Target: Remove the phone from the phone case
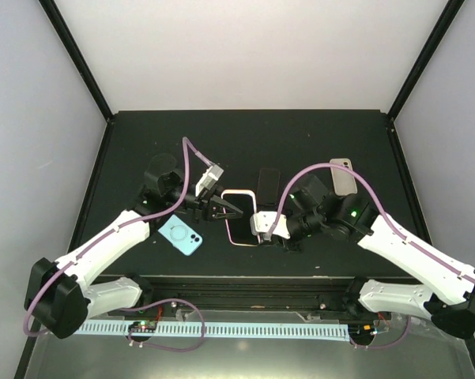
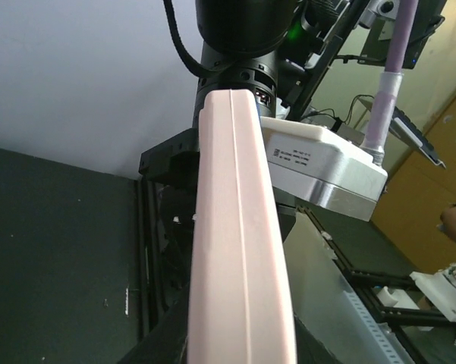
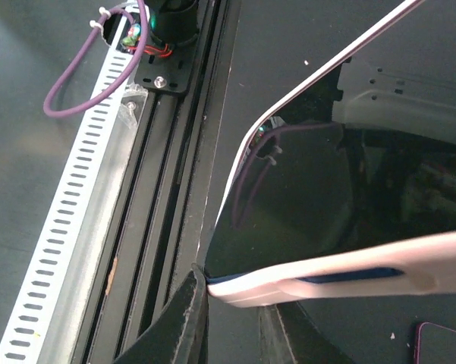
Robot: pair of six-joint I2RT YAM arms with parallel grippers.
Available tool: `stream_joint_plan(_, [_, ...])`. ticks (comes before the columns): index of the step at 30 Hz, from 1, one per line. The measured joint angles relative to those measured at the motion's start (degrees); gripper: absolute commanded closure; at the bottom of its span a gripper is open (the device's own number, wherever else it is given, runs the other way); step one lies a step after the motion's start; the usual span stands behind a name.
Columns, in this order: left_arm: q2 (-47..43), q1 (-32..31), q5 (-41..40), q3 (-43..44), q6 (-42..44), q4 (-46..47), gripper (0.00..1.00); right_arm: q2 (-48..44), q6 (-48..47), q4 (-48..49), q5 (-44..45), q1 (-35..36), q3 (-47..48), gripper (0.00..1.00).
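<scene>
A phone with a dark screen [image 1: 239,215] sits in a pale pink phone case [image 1: 228,230], raised off the black table between both arms. My left gripper [image 1: 224,207] is shut on the case's left side. In the left wrist view the case's pink edge [image 2: 239,243] runs up the middle, and the left gripper [image 2: 239,347] barely shows at the bottom. My right gripper [image 1: 262,225] is shut on the right side. In the right wrist view its fingers [image 3: 191,315] pinch the case's corner [image 3: 341,269], below the glossy screen [image 3: 326,205]. A thin blue strip shows between screen and pink rim.
A light blue case [image 1: 180,234] lies on the table front left of the held phone. A black phone [image 1: 269,187] lies just behind it, and a grey phone [image 1: 342,175] lies further right. The table's front rail [image 3: 174,152] and a white slotted cable duct [image 3: 68,197] run below.
</scene>
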Motion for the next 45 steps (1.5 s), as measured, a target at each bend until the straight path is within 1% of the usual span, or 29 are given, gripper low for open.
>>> stream_joint_plan(10, [1.33,0.0,0.87,0.0,-3.45,1.55,0.98,0.63,-2.93,-0.63,3.15,0.81,0.68,0.93])
stream_joint_plan(18, [1.73,0.07,0.79,0.0,-3.82,2.36,0.98,0.68,-2.16,-0.22,5.7,1.14,0.7,0.94])
stream_joint_plan(19, [1.73,0.09,0.74,0.0,-3.82,2.43,0.98,0.68,-2.01,-0.09,6.14,1.22,0.7,0.93])
stream_joint_plan(24, [1.73,0.52,-0.33,0.0,-4.17,2.75,0.98,0.72,0.35,2.8,11.63,1.31,-0.2,0.92])
stream_joint_plan(27, [1.99,0.96,-2.23,0.0,-4.07,2.97,0.99,0.74,2.49,5.46,15.58,0.9,-1.25,0.9])
stream_joint_plan(29, [2.1,1.2,-3.74,0.0,-3.93,3.19,0.98,0.98,4.31,6.64,17.53,0.09,-1.51,0.83])
stream_joint_plan(31, [2.1,1.44,-5.25,0.02,-3.74,3.45,0.98,1.25,5.9,7.32,18.1,-0.9,-1.49,0.78])
stream_joint_plan(35, [2.27,1.68,-7.43,0.02,-3.8,3.65,0.98,1.4,9.62,8.02,17.46,-3.19,-1.46,0.75])
stream_joint_plan(37, [2.34,1.68,-7.72,0.02,-3.8,3.65,0.98,1.73,11.47,8.02,15.89,-4.24,-1.36,0.71])
stream_joint_plan(39, [2.34,1.7,-7.87,0.02,-3.89,3.43,0.98,2.12,13.31,7.98,12.85,-5.75,-1.11,0.66])
stream_joint_plan(41, [2.34,1.73,-7.76,0.02,-4.02,3.32,0.98,2.49,15.67,8.09,9.49,-7.61,-0.57,0.64])
stream_joint_plan(45, [2.29,1.73,-7.17,0.11,-4.28,3.39,0.98,3.32,19.37,8.24,3.23,-10.23,0.09,0.62])
